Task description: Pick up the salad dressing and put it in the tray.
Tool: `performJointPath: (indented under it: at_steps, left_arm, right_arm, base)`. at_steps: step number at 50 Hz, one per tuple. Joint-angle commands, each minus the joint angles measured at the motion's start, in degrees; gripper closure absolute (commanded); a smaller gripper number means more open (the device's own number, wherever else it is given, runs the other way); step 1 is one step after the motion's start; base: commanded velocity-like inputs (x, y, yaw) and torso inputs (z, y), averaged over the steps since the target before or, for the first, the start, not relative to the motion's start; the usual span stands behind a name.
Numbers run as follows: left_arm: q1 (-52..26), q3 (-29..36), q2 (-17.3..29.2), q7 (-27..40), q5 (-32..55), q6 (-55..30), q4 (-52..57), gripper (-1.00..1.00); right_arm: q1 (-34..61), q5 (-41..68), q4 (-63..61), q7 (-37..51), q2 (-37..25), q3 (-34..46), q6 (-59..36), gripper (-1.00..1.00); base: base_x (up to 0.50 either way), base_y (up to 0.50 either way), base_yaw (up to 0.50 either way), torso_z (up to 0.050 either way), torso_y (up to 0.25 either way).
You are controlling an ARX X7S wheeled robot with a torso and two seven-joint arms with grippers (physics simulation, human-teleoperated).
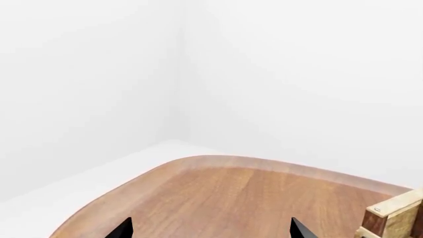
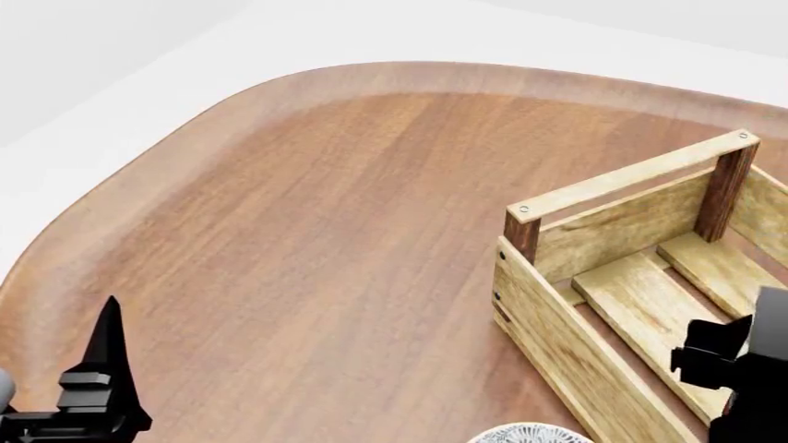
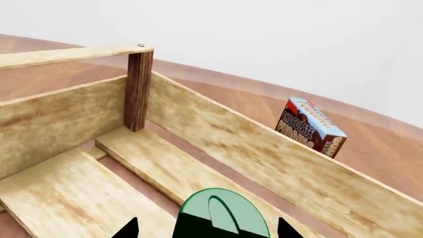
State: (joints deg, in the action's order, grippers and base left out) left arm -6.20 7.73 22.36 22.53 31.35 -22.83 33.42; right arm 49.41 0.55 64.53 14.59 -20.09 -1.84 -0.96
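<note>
The salad dressing [image 3: 218, 215] shows in the right wrist view only as its round green cap and dark green top. It sits between the fingertips of my right gripper [image 3: 207, 229], which is shut on it. It hangs over the slatted floor inside the tray [image 3: 264, 153]. In the head view the tray [image 2: 615, 185] stands at the right of the table, and my right gripper [image 2: 711, 355] is above its near end; the bottle is hidden there. My left gripper [image 1: 210, 229] is open and empty over bare wood, at the head view's lower left [image 2: 105, 369].
A blue-topped brown pudding box [image 3: 310, 126] stands on the table just beyond the tray's far wall. The rim of a small patterned bowl [image 2: 530, 434] shows at the near edge. The round wooden table [image 2: 308, 231] curves away to white floor.
</note>
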Motion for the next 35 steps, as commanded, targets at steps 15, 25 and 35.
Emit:
performJointPath:
  at_steps: [15,25,35]
  left_arm:
    - [-0.09,-0.07,0.5,0.76,0.49,-0.08,0.98,-1.0]
    - [0.03,-0.76,0.78,0.94,1.34,0.1,1.52,-1.0]
    - [0.82,-2.7,0.75,0.28,3.45,2.07,2.61,-1.0]
  right_arm:
    - [-22.47,3.39,-57.96,0.42,-3.03,-3.98,-26.18,-1.0]
    - [-28.71,5.18,-75.37,0.37,-4.23,-6.81,-31.75,-1.0]
    - [-36.89,5.98,-88.55,0.98,-3.53,-9.21,-30.35,-1.0]
  base:
    - [0.0,0.0,0.0,0.0,0.0]
    - [0.0,0.0,0.0,0.0,0.0]
    - [0.0,0.0,0.0,0.0,0.0]
